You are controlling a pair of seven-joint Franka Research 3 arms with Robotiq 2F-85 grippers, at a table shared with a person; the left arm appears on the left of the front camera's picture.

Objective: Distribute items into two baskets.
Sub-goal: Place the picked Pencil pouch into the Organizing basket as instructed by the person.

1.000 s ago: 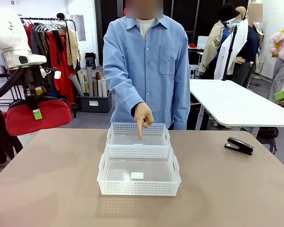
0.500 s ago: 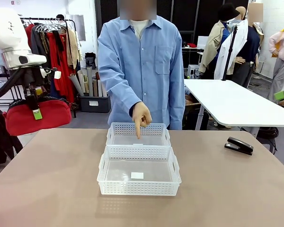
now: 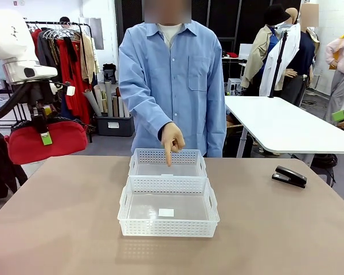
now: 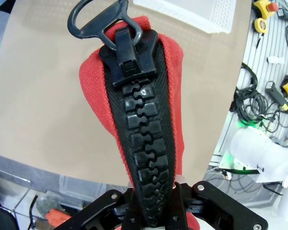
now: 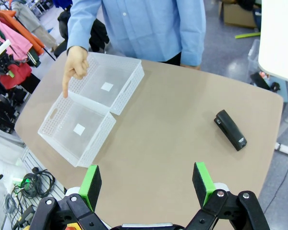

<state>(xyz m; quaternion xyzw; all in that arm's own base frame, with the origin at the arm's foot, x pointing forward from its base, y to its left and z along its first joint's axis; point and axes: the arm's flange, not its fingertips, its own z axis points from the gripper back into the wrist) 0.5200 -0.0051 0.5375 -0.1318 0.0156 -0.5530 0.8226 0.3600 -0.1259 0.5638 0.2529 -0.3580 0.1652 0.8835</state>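
Note:
My left gripper point(image 3: 43, 127) hangs beyond the table's left edge, shut on the red pouch point(image 3: 45, 142). In the left wrist view the pouch point(image 4: 170, 96) stands up from the jaws with its black zipper point(image 4: 141, 120) toward the camera, and the left gripper point(image 4: 153, 194) clamps its lower end. Two white baskets sit mid-table: the smaller far basket point(image 3: 167, 163) and the larger near basket point(image 3: 168, 207) with handle cut-outs. A person's hand point(image 3: 172, 140) points a finger down into the far basket point(image 5: 110, 81). The black stapler point(image 3: 289, 176) lies at the right. My right gripper point(image 5: 146, 184) is open above the table, well short of the stapler point(image 5: 230, 129).
The brown table point(image 3: 275, 229) is bare around the baskets and stapler. A person in a blue shirt point(image 3: 175, 80) stands at the far edge. A clothes rack point(image 3: 69, 57) is behind my left arm, and a white table point(image 3: 281, 126) stands at the back right.
The person has shifted slightly to picture left while the pointing hand stays over the far basket. Neither arm has moved.

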